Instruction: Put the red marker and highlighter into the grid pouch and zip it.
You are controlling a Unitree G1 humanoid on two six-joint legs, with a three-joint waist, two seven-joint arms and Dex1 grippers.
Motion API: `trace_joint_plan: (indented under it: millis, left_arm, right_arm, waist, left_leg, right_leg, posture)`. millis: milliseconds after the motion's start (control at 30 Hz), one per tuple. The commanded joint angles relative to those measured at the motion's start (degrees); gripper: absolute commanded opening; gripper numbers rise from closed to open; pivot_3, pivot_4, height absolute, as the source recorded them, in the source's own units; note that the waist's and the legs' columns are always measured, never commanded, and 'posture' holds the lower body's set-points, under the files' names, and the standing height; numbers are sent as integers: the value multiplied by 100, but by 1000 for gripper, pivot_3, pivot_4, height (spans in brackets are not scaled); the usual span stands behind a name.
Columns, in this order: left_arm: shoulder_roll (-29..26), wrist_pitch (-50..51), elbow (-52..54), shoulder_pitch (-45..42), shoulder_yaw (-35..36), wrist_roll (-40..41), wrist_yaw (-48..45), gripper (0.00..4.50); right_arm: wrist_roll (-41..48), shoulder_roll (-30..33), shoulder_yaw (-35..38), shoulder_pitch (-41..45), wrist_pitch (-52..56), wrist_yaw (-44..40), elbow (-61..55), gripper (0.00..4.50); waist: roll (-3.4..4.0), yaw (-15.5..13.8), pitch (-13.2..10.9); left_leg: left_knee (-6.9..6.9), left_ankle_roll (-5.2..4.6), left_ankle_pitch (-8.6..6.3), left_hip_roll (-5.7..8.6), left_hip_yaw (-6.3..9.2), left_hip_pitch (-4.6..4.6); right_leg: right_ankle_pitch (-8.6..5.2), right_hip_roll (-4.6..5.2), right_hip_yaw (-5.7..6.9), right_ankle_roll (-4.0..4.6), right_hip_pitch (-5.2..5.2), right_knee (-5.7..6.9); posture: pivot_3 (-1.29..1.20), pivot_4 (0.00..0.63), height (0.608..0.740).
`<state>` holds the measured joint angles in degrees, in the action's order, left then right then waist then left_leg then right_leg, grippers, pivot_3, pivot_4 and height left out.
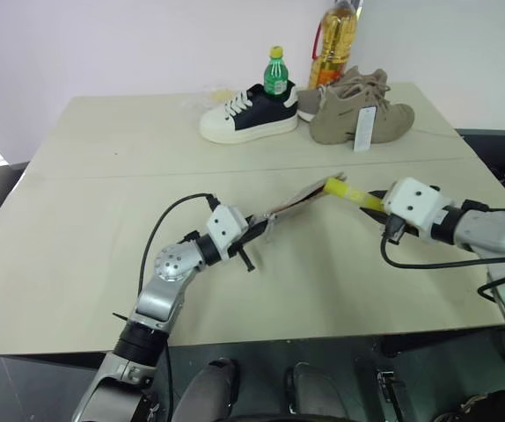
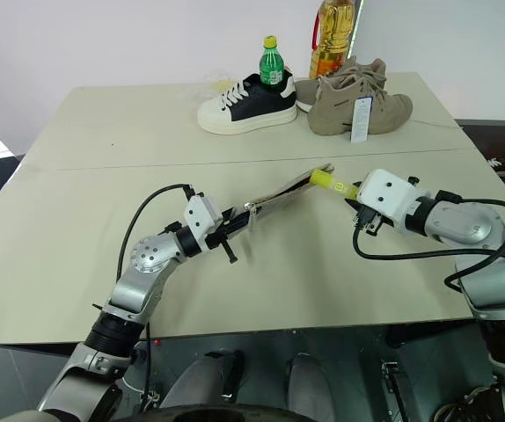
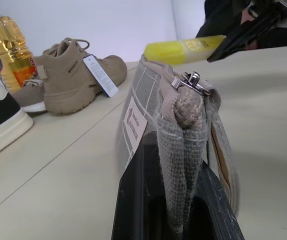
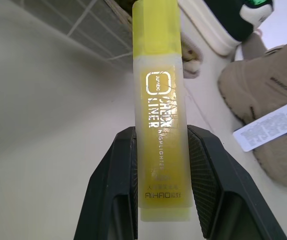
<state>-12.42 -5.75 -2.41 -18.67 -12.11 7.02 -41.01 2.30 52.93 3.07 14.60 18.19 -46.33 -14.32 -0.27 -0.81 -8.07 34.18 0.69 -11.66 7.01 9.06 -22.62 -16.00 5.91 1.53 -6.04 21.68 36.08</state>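
From the head camera I see my left pincer (image 1: 251, 230) clamped on one end of the grid pouch (image 1: 303, 198), which is held off the desk (image 1: 85, 220), slanting up toward the right. My right pincer (image 1: 377, 204) grips the highlighter (image 1: 347, 191), its free end at the pouch's raised end. In the left wrist view the pouch's fabric sits pinched between the fingers (image 3: 133, 200). In the right wrist view the highlighter runs lengthwise out between the fingers (image 4: 203, 165).

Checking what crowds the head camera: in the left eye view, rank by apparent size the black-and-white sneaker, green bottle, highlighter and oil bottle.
1. Black-and-white sneaker.
2. Oil bottle, cut off by the frame's top.
3. Green bottle and highlighter: roughly alike; the highlighter is nearer and partly hidden, so unranked.
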Motion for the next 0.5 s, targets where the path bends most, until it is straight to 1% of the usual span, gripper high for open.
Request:
trace_joint_plan:
  millis: [33,133,300,433,500]
  left_arm:
    - [26,-78,256,-78,54,131,7,0]
    - [-7,-93,311,-69,37,123,-28,0]
    - [-248,-235,409,-112,-155,46,-404,0]
    - [-482,-305,437,-160,-305,95,-861,0]
    - [-601,-324,442,-186,-379,135,-1119,0]
  right_arm:
    - [-115,113,2,91,-156,-56,-167,828]
    - [-301,240,-113,59,-403,-187,-164,828]
    - [-691,629,-493,186,-1230,-605,-169,828]
    - [-900,679,-905,550,-1844,-935,-187,828]
    - [-1089,552,-1227,864,-2157,-1068,-211,828]
  waist:
    - [0,0,0]
    - [0,0,0]
    - [1,3,-2]
    - [0,14,-3]
    - [1,21,-5]
  left_leg:
    - [0,0,0,0,0,0]
    - [0,0,0,0,0,0]
    - [-2,0,-1,0,-1,0]
    - [-4,1,-1,-1,-2,0]
    - [-4,1,-1,-2,-2,0]
  right_leg:
    - [0,0,0,0,0,0]
    - [0,0,0,0,0,0]
    - [0,-1,0,-1,1,-1]
    - [-1,0,0,0,2,-2]
    - [-1,-1,0,0,3,-2]
  posture:
    - [0,150,738]
    - [0,150,738]
    - [0,150,738]
    - [0,150,738]
    - [0,150,738]
